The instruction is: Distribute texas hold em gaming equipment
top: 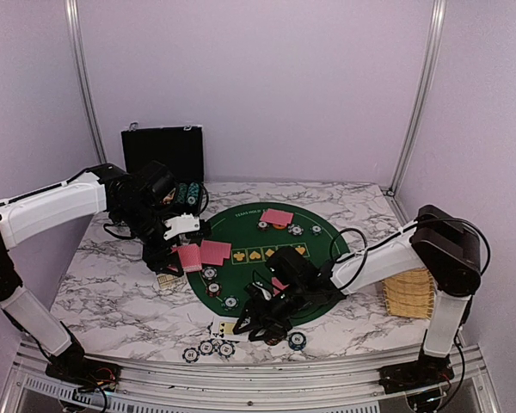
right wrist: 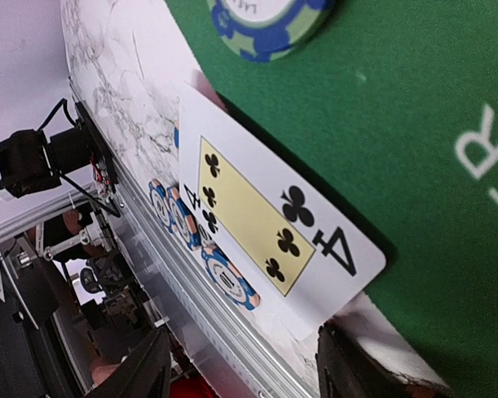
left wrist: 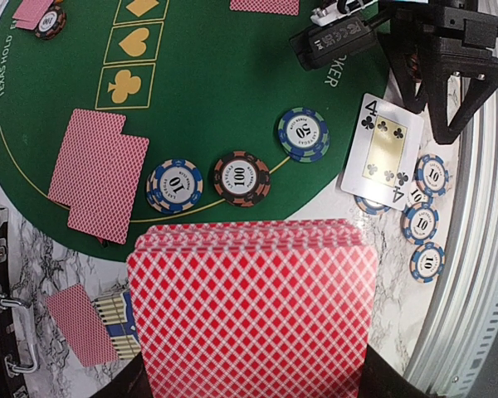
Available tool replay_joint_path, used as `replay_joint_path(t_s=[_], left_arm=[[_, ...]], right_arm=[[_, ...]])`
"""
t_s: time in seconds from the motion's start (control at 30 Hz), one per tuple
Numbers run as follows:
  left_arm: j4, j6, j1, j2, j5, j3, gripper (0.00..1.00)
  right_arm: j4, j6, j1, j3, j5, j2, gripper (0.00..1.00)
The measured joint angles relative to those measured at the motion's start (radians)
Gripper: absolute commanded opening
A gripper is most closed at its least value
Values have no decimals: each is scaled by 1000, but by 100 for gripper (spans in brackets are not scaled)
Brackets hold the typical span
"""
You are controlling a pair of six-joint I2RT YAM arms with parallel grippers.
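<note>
My left gripper [top: 182, 243] is shut on a deck of red-backed cards [left wrist: 249, 307], held over the left edge of the green mat [top: 314, 232]. Its fingers are hidden behind the deck. A face-up four of clubs [right wrist: 266, 224] lies at the mat's near edge, partly over several blue 10 chips [left wrist: 422, 222]. My right gripper [right wrist: 245, 373] is low at that card's right end. Its fingers [right wrist: 141, 373] stand apart on either side of the card's corner, open. On the mat lie a 10 chip [left wrist: 174, 185], a 100 chip [left wrist: 241, 177], a 50 chip [left wrist: 304, 133] and face-down cards [left wrist: 100, 174].
A black case [top: 163, 151] stands at the back left. A woven yellow tray [top: 408, 292] sits at the right edge. More face-down cards [top: 277, 217] and chips lie at the mat's far side. Chips [top: 206, 348] line the near table edge by the metal rail.
</note>
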Motion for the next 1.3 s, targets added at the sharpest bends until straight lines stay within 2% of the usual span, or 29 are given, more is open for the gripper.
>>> replay_joint_path(t_s=[0.3,0.63,0.83,1.13,1.3], left_arm=[[0,0,0,-1,0,0,0],[0,0,0,-2,-1,0,0],[0,0,0,-2,-3,0,0],[-1,0,0,-11,-11,0,0],[-1,0,0,-13,-12,0,0]], right_arm=[[92,68,0,-34,16,12,45],[331,195,0,-167,28,5,23],[425,259,0,-205,27,14,16],[413,274,0,-204,33,23,0],[356,253,0,-174,51,23,0]])
